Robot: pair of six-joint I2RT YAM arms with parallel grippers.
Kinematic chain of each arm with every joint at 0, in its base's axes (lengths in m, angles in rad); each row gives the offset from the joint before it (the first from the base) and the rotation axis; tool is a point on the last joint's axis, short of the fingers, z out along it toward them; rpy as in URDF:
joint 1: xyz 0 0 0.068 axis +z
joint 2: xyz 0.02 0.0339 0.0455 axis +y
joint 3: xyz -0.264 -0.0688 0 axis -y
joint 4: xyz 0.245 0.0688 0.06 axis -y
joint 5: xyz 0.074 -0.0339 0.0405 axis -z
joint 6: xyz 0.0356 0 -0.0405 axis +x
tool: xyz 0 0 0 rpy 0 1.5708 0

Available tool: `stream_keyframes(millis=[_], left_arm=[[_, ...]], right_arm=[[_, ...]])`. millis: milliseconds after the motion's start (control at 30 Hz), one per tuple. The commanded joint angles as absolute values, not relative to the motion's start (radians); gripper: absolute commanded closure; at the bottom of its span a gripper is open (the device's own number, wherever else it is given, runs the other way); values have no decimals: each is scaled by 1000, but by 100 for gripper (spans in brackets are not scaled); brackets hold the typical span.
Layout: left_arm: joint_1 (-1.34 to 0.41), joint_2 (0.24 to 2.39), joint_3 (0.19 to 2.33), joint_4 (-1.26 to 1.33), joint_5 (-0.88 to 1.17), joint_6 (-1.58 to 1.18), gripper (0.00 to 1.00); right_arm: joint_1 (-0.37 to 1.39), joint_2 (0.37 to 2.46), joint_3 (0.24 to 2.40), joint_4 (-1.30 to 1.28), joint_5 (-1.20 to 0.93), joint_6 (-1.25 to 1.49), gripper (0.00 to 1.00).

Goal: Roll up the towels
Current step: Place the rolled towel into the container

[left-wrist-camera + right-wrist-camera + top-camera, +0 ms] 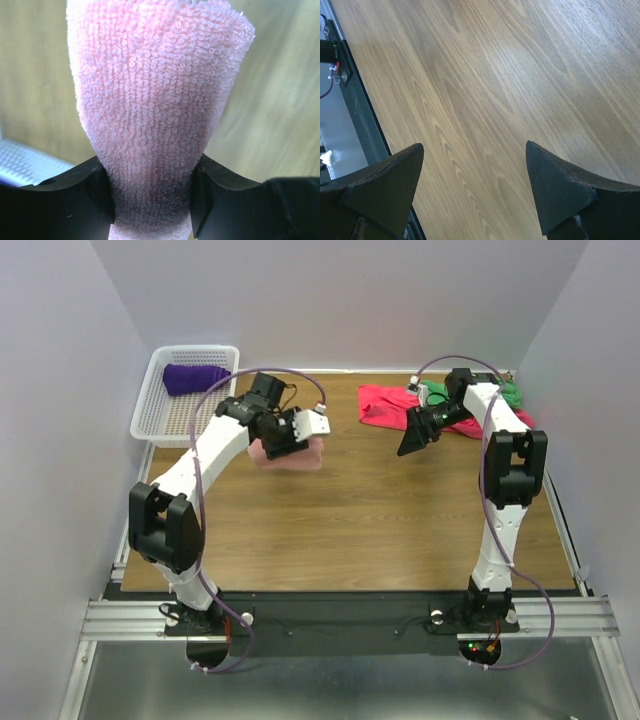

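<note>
My left gripper [283, 433] is clenched on the bunched salmon-pink towel [155, 90], left of centre toward the far edge of the counter [340, 530]. My right gripper [475, 150] hangs released above the wood. The crimson towel [385, 408] and green towel [512, 392] lie crumpled near the far right corner. The purple towel [195, 377] sits rolled in the basket [160, 420] at the far left corner.

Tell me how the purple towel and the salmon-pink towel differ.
The purple towel lies in the white basket; the salmon-pink towel is outside it. The purple towel is untouched, while the salmon-pink towel is clamped in the left gripper. Both look rolled into stubby bundles.
</note>
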State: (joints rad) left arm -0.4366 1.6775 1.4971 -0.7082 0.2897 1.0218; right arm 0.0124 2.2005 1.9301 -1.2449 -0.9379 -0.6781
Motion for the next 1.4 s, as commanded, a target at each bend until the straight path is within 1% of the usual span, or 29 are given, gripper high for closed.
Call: stream_keyframes(millis=[0, 200, 333, 367, 467, 633, 800, 1033, 1167, 1367], left_arm=[[-364, 1634, 1600, -713, 258, 1072, 80], [-175, 1637, 1698, -594, 203, 1195, 84], [-17, 1673, 1738, -487, 221, 1314, 87], [-17, 1681, 1738, -457, 221, 1315, 87], [101, 1726, 1755, -327, 297, 1431, 88], [179, 1871, 1830, -230, 382, 1500, 88], [206, 2003, 1916, -158, 452, 1511, 88], [210, 2132, 1891, -15, 479, 1540, 88], [216, 2213, 1911, -6, 471, 1584, 89], [218, 2275, 1914, -5, 468, 1600, 89]], right_arm=[[6, 2141, 1922, -1246, -954, -693, 12], [6, 2123, 1895, -1246, -957, -695, 11], [6, 2120, 1862, -1243, -953, -701, 11], [6, 2120, 1862, -1243, -954, -703, 11], [6, 2118, 1838, -1243, -962, -703, 8], [6, 2114, 1815, -1239, -963, -698, 6], [6, 2108, 1793, -1232, -960, -686, 4], [6, 2109, 1764, -1220, -933, -672, 2], [5, 2121, 1770, -1215, -928, -664, 1], [3, 2143, 1790, -1216, -916, -652, 1]])
